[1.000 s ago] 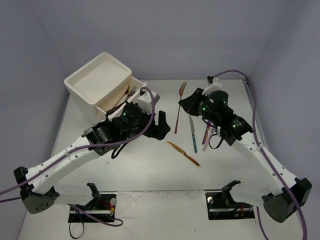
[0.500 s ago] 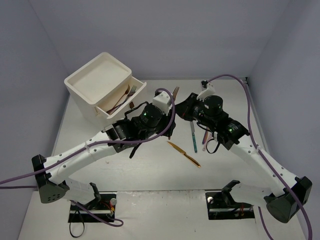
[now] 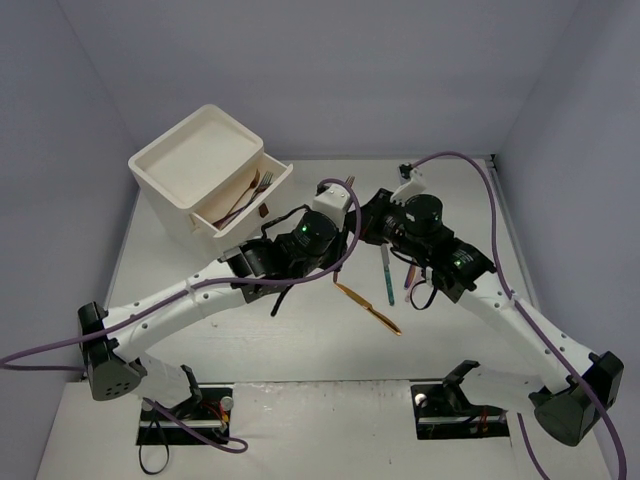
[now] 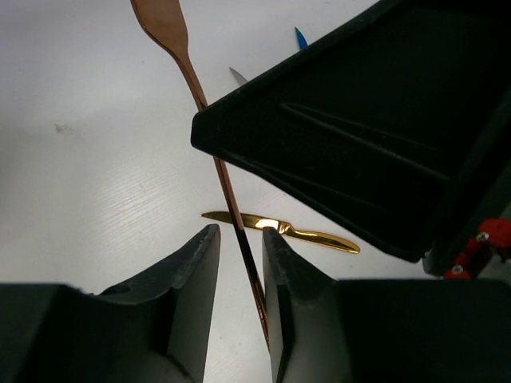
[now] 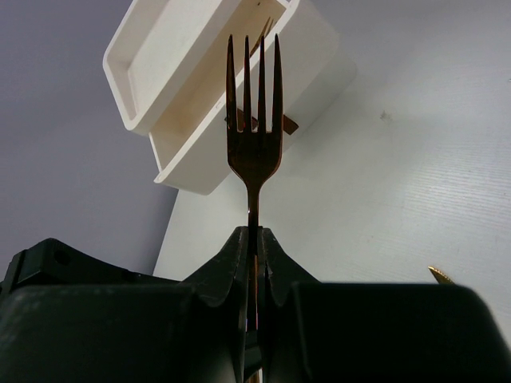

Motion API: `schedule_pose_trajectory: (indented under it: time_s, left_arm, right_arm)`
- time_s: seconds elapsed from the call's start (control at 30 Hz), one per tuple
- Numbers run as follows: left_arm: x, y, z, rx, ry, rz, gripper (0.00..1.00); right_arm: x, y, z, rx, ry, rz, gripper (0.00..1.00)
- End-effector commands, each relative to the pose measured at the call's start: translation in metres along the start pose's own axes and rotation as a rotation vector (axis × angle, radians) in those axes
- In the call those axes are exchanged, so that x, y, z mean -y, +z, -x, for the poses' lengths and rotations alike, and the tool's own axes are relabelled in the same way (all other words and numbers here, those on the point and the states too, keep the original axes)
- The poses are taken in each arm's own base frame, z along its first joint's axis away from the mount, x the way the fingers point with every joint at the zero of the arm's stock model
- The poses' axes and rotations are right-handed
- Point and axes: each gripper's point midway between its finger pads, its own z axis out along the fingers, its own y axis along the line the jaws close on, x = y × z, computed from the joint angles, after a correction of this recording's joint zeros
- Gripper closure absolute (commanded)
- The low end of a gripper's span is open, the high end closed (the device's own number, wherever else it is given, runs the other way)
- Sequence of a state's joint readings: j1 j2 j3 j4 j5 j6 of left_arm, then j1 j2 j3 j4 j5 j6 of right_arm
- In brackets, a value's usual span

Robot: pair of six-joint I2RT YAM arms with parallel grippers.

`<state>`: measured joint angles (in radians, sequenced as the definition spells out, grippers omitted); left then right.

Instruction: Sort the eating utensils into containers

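A copper-pink fork (image 5: 254,152) stands tines-up in my right gripper (image 5: 254,233), which is shut on its handle. From above, the fork's tines (image 3: 349,183) poke out between the two wrists, lifted off the table. My left gripper (image 4: 239,239) straddles the same fork's handle (image 4: 209,120). The handle lies against one finger (image 4: 275,263), and a gap shows on the other side. The white cabinet (image 3: 195,165) lies at the back left with one drawer (image 3: 262,192) pulled out and forks inside it.
A gold knife (image 3: 368,307) lies on the table in front of both grippers and also shows in the left wrist view (image 4: 279,230). A teal knife (image 3: 386,272) and a pink utensil (image 3: 412,282) lie under the right arm. Grey walls close in on three sides.
The left arm swung right to the fork and its jaws narrowed around the handle. The right gripper carried the fork to the left and slightly toward the front.
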<state>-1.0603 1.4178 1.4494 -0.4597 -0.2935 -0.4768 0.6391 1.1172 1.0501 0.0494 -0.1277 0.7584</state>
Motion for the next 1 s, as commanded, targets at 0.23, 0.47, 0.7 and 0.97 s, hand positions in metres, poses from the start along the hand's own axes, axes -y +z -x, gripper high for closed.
schedule_pose_trajectory:
  time_s: [0.23,0.47,0.7,0.97]
  left_arm:
    - [0.005,-0.015,0.038,0.120,-0.052,-0.014,1.00]
    - [-0.042,-0.036,0.030,0.092,0.061,0.102,1.00]
    - [-0.134,-0.072,0.047,0.084,0.174,0.252,1.00]
    - [-0.217,-0.065,0.056,-0.113,0.441,0.362,1.00]
  right_arm:
    - [-0.020,-0.005,0.017,0.087,-0.005,0.069,0.93]
    - [-0.019,-0.010,0.021,0.106,-0.042,0.068,0.44]
    - [-0.012,-0.028,0.034,0.166,-0.087,0.039,0.34]
    - [0.016,-0.038,0.025,0.156,-0.112,-0.044,0.33]
